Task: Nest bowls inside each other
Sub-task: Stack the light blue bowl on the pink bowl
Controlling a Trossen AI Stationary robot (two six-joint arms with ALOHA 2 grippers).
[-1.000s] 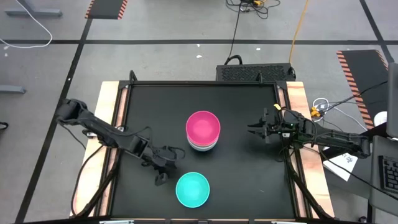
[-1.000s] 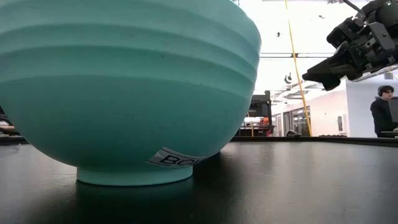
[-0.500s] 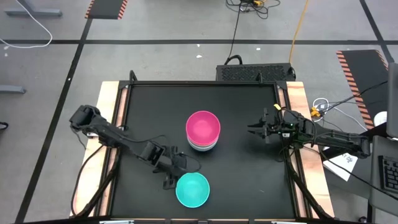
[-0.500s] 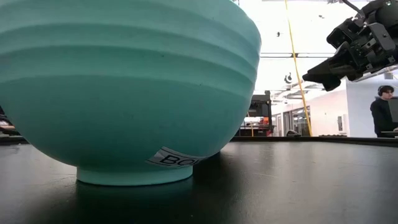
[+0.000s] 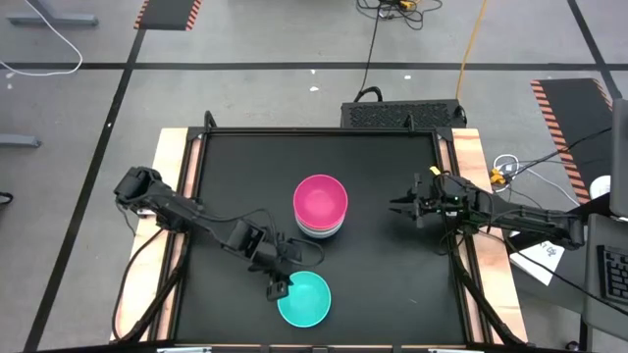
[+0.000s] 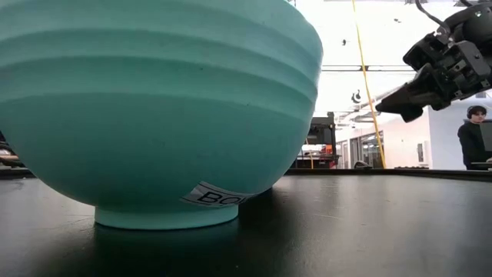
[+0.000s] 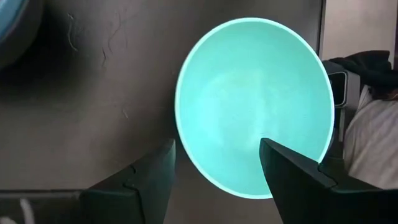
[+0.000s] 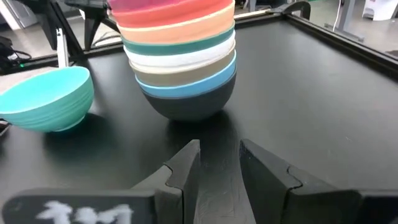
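Note:
A turquoise bowl [image 5: 304,300] stands upright on its foot near the table's front edge; it fills the low view [image 6: 154,108]. Behind it, mid-table, stands a stack of several nested bowls [image 5: 320,204] with a magenta one on top and a black one at the bottom [image 8: 180,62]. My left gripper [image 5: 282,284] is open over the turquoise bowl's left rim, pointing steeply down. In the left wrist view [image 7: 216,144] one finger is outside the rim [image 7: 186,134] and one is over the hollow. My right gripper [image 5: 397,207] hovers open to the right of the stack, with nothing between its fingers [image 8: 219,149].
Wooden rails [image 5: 173,196] run along the black table's left and right sides. A black box [image 5: 402,114] sits just beyond the far edge. A person [image 6: 473,135] shows in the room behind the table in the low view.
My left gripper has moved toward the table's right edge. It has gone from beside the turquoise bowl to over the bowl's left rim, and it has stayed open. The bowls have not moved.

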